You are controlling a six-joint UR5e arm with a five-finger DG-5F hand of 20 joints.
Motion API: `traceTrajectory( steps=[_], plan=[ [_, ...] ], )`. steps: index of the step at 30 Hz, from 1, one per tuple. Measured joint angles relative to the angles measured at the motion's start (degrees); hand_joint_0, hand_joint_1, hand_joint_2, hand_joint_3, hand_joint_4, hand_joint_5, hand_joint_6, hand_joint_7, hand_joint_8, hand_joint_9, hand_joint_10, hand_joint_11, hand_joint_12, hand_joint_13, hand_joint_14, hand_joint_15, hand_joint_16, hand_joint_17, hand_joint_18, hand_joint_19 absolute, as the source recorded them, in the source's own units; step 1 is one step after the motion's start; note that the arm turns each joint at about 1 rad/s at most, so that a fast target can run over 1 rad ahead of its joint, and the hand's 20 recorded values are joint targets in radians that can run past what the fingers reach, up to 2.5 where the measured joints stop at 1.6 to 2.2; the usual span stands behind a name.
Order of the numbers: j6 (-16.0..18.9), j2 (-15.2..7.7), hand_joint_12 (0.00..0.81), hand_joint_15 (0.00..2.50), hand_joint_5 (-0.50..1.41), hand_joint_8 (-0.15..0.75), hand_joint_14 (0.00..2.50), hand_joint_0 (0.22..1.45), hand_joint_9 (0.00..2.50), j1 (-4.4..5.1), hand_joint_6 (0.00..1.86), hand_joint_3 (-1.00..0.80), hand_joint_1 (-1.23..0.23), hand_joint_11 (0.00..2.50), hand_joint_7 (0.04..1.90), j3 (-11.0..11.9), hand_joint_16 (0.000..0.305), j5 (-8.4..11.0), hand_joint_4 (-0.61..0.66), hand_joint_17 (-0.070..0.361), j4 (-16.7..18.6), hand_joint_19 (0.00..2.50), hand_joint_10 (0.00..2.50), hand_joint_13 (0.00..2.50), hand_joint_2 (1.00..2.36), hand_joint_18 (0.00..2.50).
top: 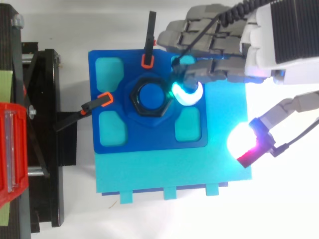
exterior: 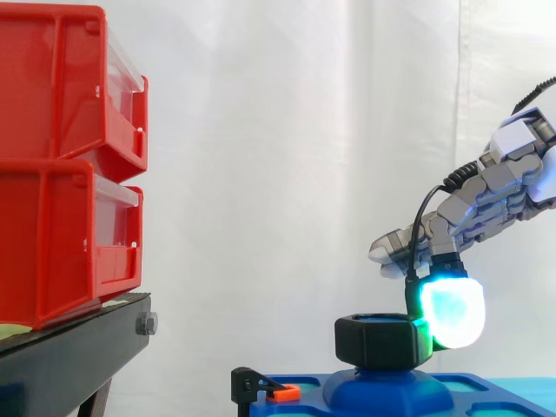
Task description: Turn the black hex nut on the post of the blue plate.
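The black hex nut (top: 151,98) sits on the blue post (top: 151,94) at the middle of the blue plate (top: 115,135). In the side view the nut (exterior: 382,340) stands above the plate's raised hub (exterior: 388,391). My hand (top: 219,55) reaches in from the right, just above nut height. One glowing cyan fingertip (top: 185,94) rests against the nut's right side, and the same pad (exterior: 453,313) is lit white-cyan in the side view. The thumb (top: 243,141) glows white and magenta, spread far off over the cyan base's right edge. Nothing is pinched, so the hand is open.
The blue plate lies on a cyan base (top: 174,169). Two black clamps with orange tips (top: 148,47) (top: 94,105) hold the plate at its back and left edges. Red bins (exterior: 69,165) are stacked on the black stand (exterior: 78,347) to the left.
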Motion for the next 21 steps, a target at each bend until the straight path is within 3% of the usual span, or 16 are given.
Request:
traceTrajectory(
  steps=[12, 21],
  plan=[
    [0.40, 0.21, 0.301, 0.00, -0.25, 0.151, 0.00, 0.45, 0.00, 2.00, 0.50, -0.50, -0.57, 0.00, 0.88, -0.01, 0.044, 2.26, 0.20, 0.099, -0.26, 0.00, 0.00, 0.00, 1.00, 0.00],
    [2.25, 1.82, 0.301, 0.00, -0.25, 0.152, 0.00, 0.45, 0.00, 3.76, 0.50, -0.50, -0.57, 0.00, 0.87, 0.03, 0.044, 3.89, 0.19, 0.099, -0.26, 0.00, 0.00, 0.00, 1.00, 0.00]
  ],
)
